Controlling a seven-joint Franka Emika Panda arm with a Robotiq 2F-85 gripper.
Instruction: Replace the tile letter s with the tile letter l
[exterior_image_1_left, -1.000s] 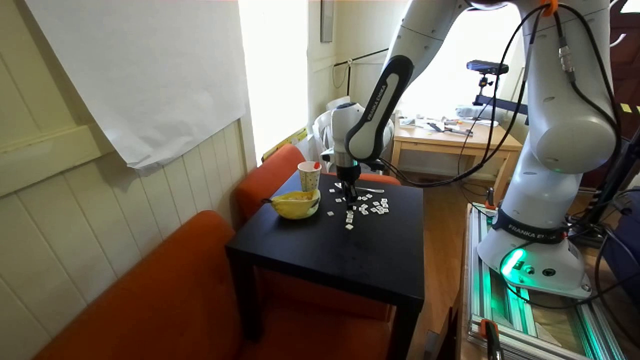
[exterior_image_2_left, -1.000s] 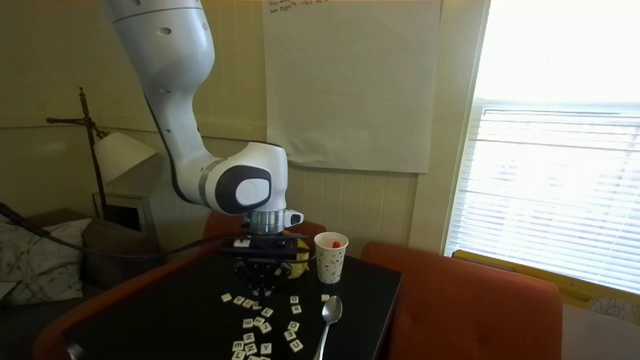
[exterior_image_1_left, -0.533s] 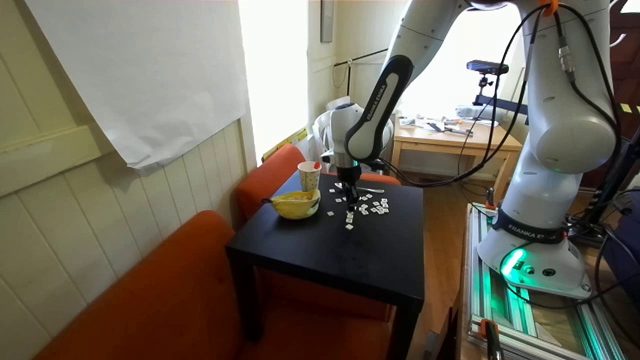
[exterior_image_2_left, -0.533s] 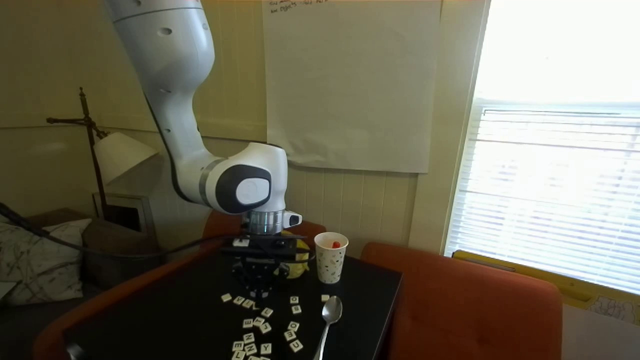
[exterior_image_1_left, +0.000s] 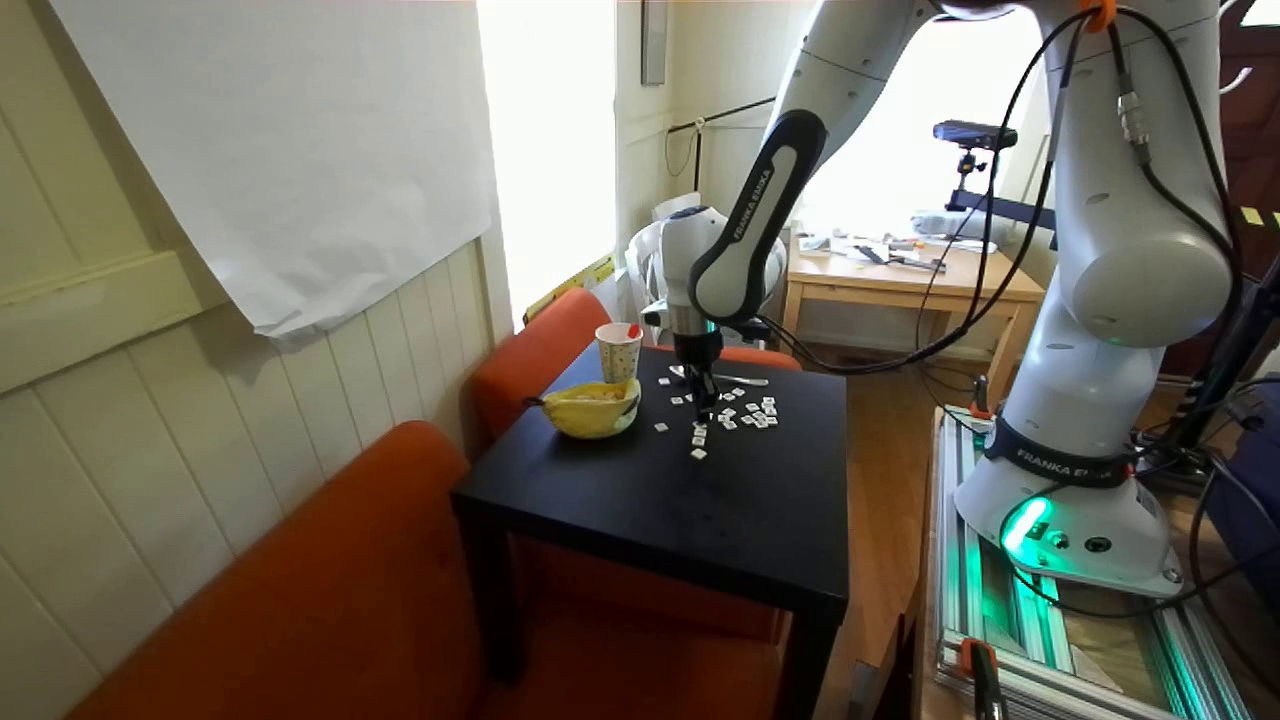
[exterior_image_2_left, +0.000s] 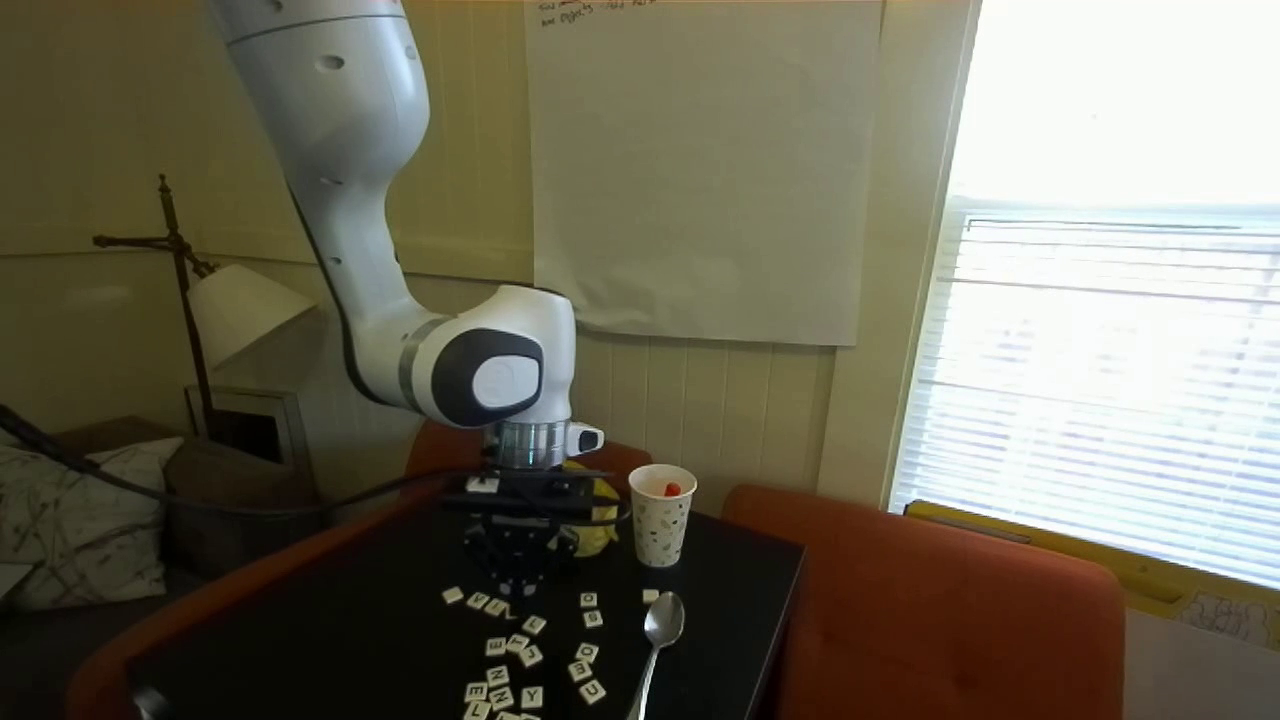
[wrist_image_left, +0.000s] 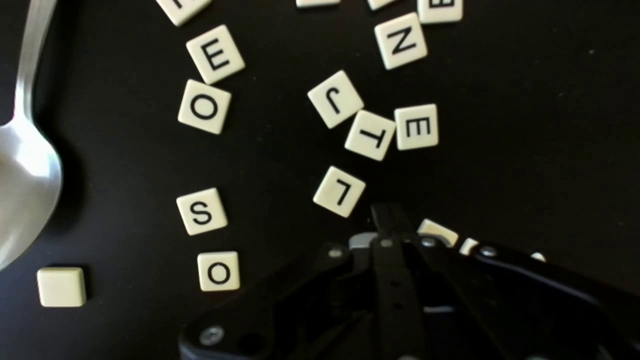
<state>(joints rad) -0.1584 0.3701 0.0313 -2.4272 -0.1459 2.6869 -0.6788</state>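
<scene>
Jaws, closed fully on themselves, stand low over the table (exterior_image_1_left: 680, 510) near an L tile (wrist_image_left: 339, 191); the S tile (wrist_image_left: 202, 211) lies face up between that and the spoon (wrist_image_left: 25, 195), near an O tile (wrist_image_left: 219, 271).

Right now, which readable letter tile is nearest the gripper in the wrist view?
The L tile, with the smallest gap to the shut gripper; the T tile comes next.

Robot arm (exterior_image_2_left: 360, 240) — white, smoothly rounded; on its base (exterior_image_1_left: 1085, 525), a green light (exterior_image_1_left: 1027, 526); above the base, a FRANKA-lettered dark band (exterior_image_1_left: 1060, 466), black cables (exterior_image_1_left: 862, 369), 1 orange fastening (exterior_image_1_left: 1098, 14); gripper (wrist_image_left: 390, 220) — black, silver screws (wrist_image_left: 212, 335).
</scene>
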